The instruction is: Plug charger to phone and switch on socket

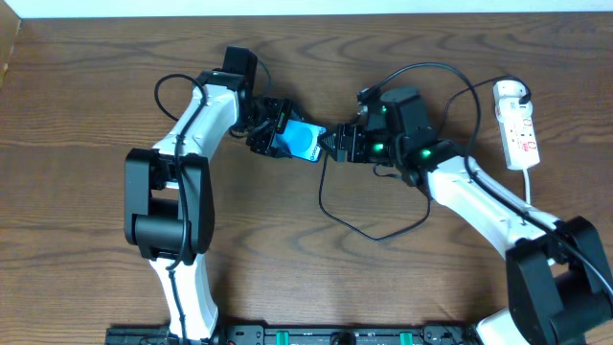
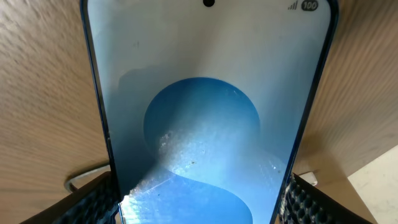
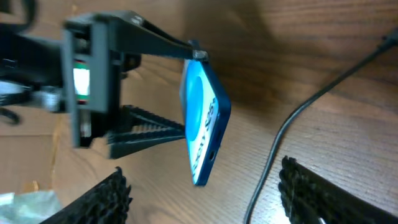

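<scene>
My left gripper [image 1: 278, 134] is shut on the phone [image 1: 305, 142] and holds it by its long edges, tilted above the table. The phone's cyan-blue screen fills the left wrist view [image 2: 205, 124], with the left gripper's padded fingers [image 2: 199, 208] on both sides of it. In the right wrist view the phone [image 3: 204, 124] stands edge-on, its bottom port facing me. My right gripper [image 1: 339, 144] is right in front of that end, its jaws [image 3: 205, 199] wide open and empty. The charger cable [image 3: 273, 155] lies on the table between the jaws. Its connector tip is out of view.
The white socket strip [image 1: 517, 125] lies at the far right, with a white plug [image 1: 510, 93] at its far end. The black cable [image 1: 383, 235] loops over the table in front of the right arm. The table's far edge is just behind both arms.
</scene>
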Controlling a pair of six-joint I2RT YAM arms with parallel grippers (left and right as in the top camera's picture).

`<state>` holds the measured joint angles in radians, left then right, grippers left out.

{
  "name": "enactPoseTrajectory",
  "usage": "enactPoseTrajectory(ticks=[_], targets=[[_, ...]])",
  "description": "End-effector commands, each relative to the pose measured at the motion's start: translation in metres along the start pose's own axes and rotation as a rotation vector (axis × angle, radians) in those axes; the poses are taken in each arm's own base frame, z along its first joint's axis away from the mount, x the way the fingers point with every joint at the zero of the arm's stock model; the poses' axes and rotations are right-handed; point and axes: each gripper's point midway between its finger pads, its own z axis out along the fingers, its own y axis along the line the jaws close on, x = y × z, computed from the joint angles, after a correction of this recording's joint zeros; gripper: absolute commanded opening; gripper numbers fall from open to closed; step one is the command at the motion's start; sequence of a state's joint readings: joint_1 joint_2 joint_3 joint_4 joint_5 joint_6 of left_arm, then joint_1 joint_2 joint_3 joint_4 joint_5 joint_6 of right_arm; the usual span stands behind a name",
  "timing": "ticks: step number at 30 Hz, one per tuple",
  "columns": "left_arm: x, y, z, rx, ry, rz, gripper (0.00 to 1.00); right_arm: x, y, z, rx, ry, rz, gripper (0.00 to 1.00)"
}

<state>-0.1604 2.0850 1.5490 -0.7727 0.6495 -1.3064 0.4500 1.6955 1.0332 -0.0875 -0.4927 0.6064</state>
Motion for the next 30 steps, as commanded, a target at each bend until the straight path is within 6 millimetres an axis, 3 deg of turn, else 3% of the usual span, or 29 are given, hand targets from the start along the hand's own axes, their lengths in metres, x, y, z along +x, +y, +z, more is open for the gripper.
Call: enactPoseTrajectory(ticks=[1,5,14,24,30], targets=[[0.024,-0.015,-0.013,0.046,0.022,-0.001,0.49,0.003,-0.008,0.012,0.069,-0.009,0.076,0.7],[0.032,-0.015,-0.009,0.039,0.028,0.018,0.49,0.011,-0.012,0.019,0.093,0.008,0.097,0.68],[0.045,-0.015,-0.001,0.029,0.037,0.03,0.49,0.021,-0.021,0.04,0.116,0.021,0.139,0.51],[0.046,-0.015,-0.001,0.028,0.038,0.031,0.49,0.017,-0.022,0.045,0.154,-0.029,0.133,0.41],[0.046,-0.015,-0.001,0.028,0.038,0.031,0.49,0.01,-0.016,0.045,0.131,-0.06,0.125,0.39]])
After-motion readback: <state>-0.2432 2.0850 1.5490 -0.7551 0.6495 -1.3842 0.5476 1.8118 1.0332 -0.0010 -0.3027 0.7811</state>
